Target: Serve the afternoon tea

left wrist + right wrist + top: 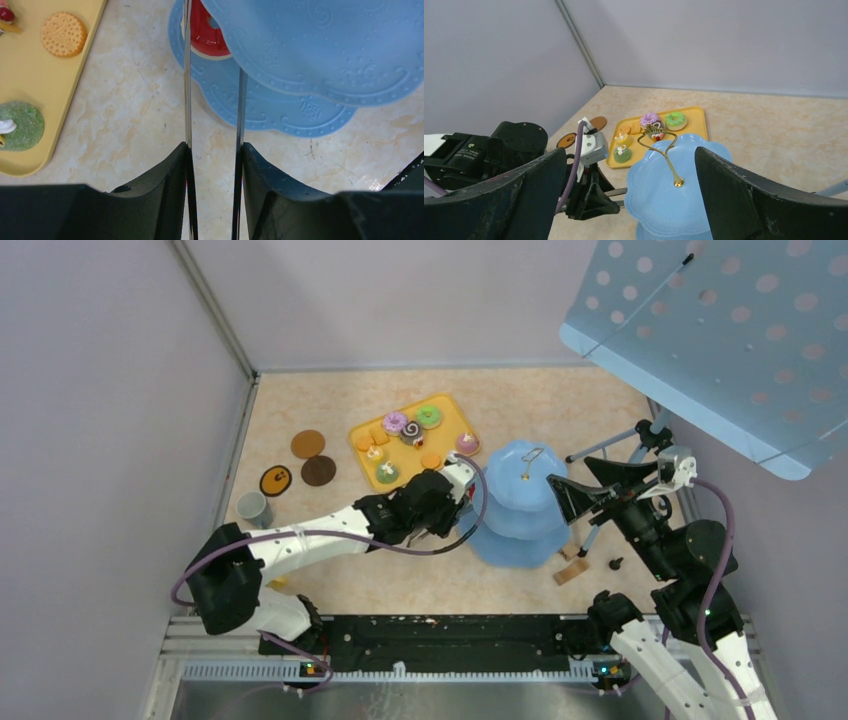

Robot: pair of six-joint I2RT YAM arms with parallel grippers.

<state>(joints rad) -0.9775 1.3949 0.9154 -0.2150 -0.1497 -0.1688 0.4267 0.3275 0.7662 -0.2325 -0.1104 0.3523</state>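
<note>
Stand [520, 502], pale blue, is sitting mid-surface, just right of the yellow tray [452, 420]. The left wrist view is showing a red donut [207, 30] lying on its lowest tier, tucked under the tier above, with the tongs [188, 75] reaching it. Left tool [215, 147] is clamping those tongs. From the left are lying one grey mug [252, 508], three coasters [307, 443], then seemingly four donuts [428, 416] around the tray. Right tool [630, 150] is gaping wide, empty, beside the stand.

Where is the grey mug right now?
In the top view, the grey mug stands by the left wall, just nearer the arm bases than the yellow-rimmed coaster.
</note>
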